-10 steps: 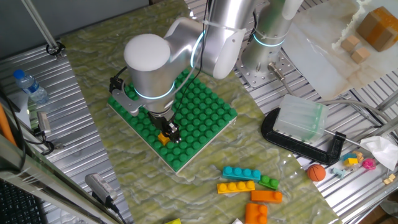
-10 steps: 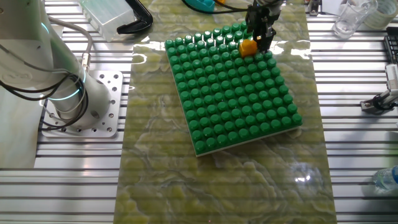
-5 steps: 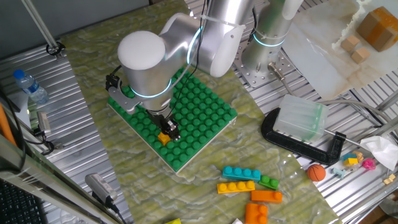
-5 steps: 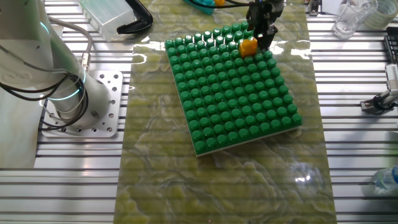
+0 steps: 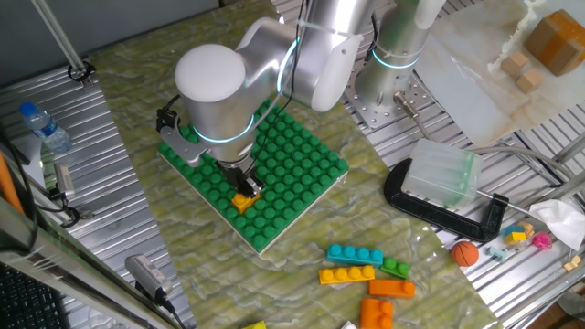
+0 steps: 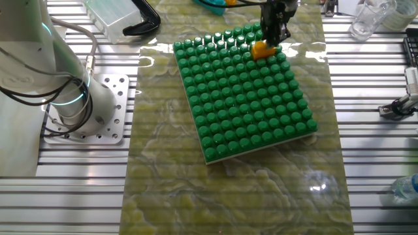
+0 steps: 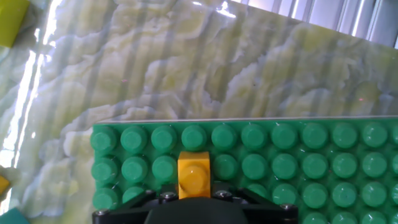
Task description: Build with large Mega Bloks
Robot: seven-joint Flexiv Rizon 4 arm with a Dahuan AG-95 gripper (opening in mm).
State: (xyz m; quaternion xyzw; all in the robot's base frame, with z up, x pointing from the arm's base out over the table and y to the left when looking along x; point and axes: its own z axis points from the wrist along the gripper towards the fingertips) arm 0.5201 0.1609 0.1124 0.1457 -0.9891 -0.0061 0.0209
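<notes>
1. The gripper point(image 5: 247, 185) has come up a touch since a second ago — the two-stud yellow brick point(image 5: 243, 202) that sat slightly lifted and tilted now looks flat on the green baseplate point(image 5: 306, 155).
2. In the hand view that brick point(image 7: 194, 174) sits square in the second stud row from the plate's edge, one stud showing just ahead of the gripper body.
3. Jaws: I cannot tell from these views whether they still clamp the brick.
4. My read — the first brick is in place, and pressing it down with the closed fingers comes next.
5. The loose bricks point(image 5: 364, 265) wait on the mat, right of the plate, well apart from it.
</notes>
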